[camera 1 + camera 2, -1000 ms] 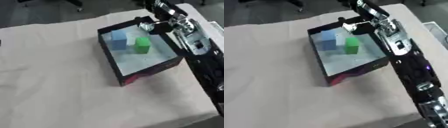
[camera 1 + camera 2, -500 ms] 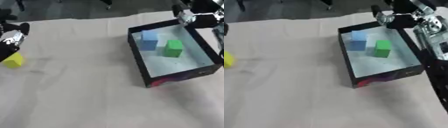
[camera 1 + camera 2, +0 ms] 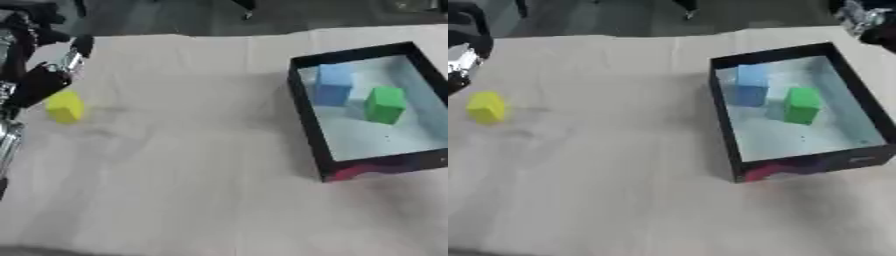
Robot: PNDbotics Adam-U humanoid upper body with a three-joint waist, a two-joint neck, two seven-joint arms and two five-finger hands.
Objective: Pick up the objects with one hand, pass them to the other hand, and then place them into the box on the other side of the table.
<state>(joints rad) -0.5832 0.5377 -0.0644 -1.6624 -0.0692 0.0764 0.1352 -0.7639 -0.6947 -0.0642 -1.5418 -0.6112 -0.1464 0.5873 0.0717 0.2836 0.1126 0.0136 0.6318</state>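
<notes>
No text, label, brand, number or sign could be read anywhere in either view. The black box (image 3: pixel 308 120) showed a reddish patch on its near wall, but it was too blurred to tell whether it carried any lettering. The blocks and the table cloth (image 3: pixel 192 165) bore no visible markings.

Even, soft light; whole pic motion-blurred, faint shadows, no glare.
</notes>
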